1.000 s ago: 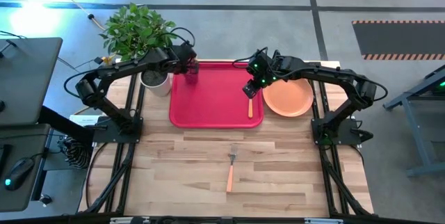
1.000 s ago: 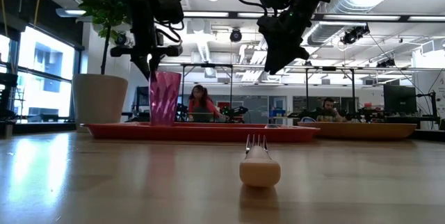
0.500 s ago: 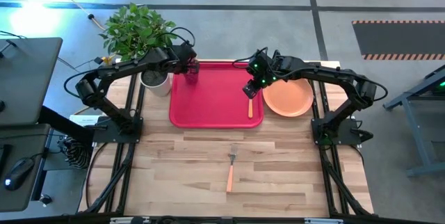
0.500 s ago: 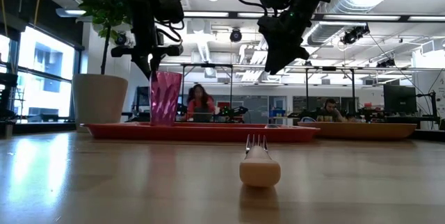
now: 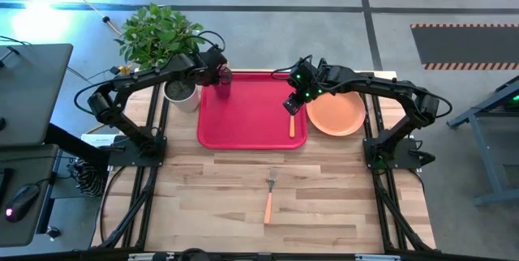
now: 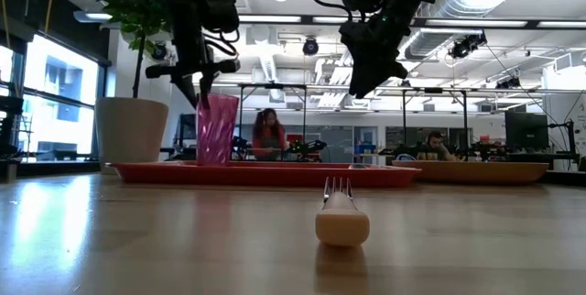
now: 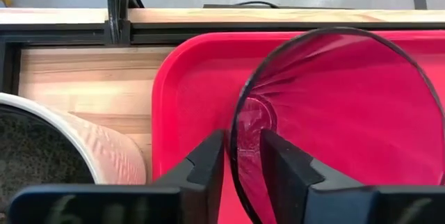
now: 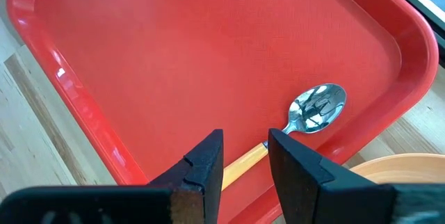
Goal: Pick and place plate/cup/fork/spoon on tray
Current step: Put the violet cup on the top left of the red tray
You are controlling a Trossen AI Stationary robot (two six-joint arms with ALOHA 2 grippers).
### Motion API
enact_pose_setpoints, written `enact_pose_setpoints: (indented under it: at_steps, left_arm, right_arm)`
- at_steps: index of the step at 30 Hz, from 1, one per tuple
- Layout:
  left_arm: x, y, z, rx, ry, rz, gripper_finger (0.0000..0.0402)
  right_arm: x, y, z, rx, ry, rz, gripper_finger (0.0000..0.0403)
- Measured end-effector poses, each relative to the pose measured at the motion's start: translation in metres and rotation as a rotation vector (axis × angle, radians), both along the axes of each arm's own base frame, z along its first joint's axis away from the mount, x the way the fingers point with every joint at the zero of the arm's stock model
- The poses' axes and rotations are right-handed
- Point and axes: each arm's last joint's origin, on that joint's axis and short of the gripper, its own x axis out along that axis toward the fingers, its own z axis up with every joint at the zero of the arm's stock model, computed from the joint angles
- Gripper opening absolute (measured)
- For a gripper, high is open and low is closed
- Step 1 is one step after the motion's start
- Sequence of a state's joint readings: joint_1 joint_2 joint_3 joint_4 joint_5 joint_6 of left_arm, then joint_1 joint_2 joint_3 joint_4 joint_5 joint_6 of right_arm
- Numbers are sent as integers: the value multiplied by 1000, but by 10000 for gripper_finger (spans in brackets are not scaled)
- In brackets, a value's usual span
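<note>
The red tray (image 5: 243,123) lies at the table's far middle. The dark red cup (image 5: 224,88) stands upright on its base in the tray's far left corner. My left gripper (image 7: 242,165) points down at the cup's rim, narrowly open, one finger inside the cup and one outside. The spoon (image 8: 318,108) lies flat on the tray near its right rim. My right gripper (image 8: 245,161) hovers above the spoon's handle, narrowly open and empty. The orange plate (image 5: 336,115) rests on the table right of the tray. The fork (image 5: 269,194) lies on the table nearer the front edge. My left gripper stands astride the cup's wall just below the rim (image 7: 235,156), coming from above. A gap shows beside the inner finger (image 7: 278,165). I cannot tell whether the outer finger (image 7: 208,165) touches the wall. The cup stands upright on the tray.
A white pot (image 5: 180,95) with a green plant stands on the table just left of the tray, close to the cup and my left gripper. Bare wood lies around the fork. People sit in the room behind the table.
My left gripper has opened slightly at the cup's rim. The cup stays standing on the tray.
</note>
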State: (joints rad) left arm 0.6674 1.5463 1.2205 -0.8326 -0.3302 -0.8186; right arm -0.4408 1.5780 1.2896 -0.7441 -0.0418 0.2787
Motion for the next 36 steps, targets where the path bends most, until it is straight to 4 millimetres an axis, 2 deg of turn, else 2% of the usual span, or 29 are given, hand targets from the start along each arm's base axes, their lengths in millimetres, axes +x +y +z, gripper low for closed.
enact_pose_setpoints:
  at_steps: [6,20,36]
  left_arm:
    - [0,0,0,2,3,-7,106]
    - [-6,-4,18,73,-53,2,104]
    - [-8,-8,23,76,-62,-6,103]
  right_arm:
    - [0,0,0,0,0,0,105]
    - [0,0,0,0,0,0,105]
    - [0,0,0,0,0,0,105]
